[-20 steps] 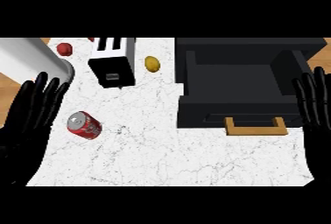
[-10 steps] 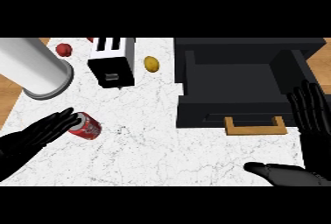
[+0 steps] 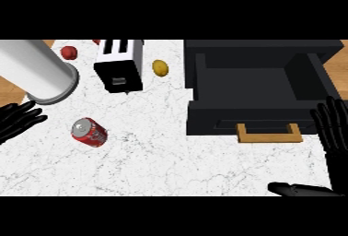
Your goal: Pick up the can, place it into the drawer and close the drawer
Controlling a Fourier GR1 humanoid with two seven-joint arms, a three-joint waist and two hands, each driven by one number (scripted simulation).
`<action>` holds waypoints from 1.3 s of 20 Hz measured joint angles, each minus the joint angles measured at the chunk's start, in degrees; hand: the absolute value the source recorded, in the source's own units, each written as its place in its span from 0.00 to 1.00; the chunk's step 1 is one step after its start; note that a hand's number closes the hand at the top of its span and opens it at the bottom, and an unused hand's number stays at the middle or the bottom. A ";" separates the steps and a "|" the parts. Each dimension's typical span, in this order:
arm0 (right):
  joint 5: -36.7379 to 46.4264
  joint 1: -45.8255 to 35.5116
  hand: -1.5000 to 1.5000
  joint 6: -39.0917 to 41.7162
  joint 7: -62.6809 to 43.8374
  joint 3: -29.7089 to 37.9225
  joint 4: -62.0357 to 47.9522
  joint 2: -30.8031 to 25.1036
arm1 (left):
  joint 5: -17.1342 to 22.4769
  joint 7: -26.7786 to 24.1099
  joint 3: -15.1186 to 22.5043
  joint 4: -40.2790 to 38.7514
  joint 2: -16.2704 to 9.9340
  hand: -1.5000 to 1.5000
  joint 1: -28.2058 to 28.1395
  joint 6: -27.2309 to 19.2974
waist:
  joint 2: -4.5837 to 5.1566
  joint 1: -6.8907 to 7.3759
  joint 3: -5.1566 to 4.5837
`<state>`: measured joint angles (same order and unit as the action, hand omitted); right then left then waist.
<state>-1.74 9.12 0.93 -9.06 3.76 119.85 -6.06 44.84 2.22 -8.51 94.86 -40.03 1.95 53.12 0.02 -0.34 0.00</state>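
Resting, left hand (image 3: 20,120): at the left edge, fingers straight, holding nothing.
Can (image 3: 89,132): red, upright on the marble counter (image 3: 156,152), near the left hand, not touching.
Toaster (image 3: 119,64): behind the can.
Drawer (image 3: 262,90): black, pulled open, wooden handle (image 3: 269,133) in front.
Right hand (image 3: 334,126): right edge, fingers straight, beside the drawer.

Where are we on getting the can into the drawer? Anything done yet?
Done: only that the drawer stands open, its tan handle facing the robot. In hand: nothing; the red can stands upright on the marble counter, with the left hand open beside it and not touching. The right hand is open at the right edge. Left: grasping, placing, closing.
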 measured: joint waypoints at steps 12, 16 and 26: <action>-0.92 4.49 0.00 2.97 2.93 2.25 0.67 0.96 | -6.02 3.56 -1.15 -7.57 6.04 0.00 6.07 1.40 | -0.03 0.06 0.00; -2.01 5.48 0.00 4.74 4.86 3.81 -0.16 0.75 | -9.98 2.79 -1.58 -10.45 8.68 0.00 7.95 2.14 | -0.02 0.02 0.00; -2.64 5.73 0.00 6.97 6.66 6.67 -1.75 0.95 | -25.97 -5.82 -3.48 -16.82 15.26 0.00 8.85 3.45 | -0.01 0.06 -0.01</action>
<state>-4.38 14.85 7.90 -2.40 10.43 118.10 -5.11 18.87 -3.60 -11.99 78.04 -24.77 10.80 56.57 0.01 -0.28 -0.01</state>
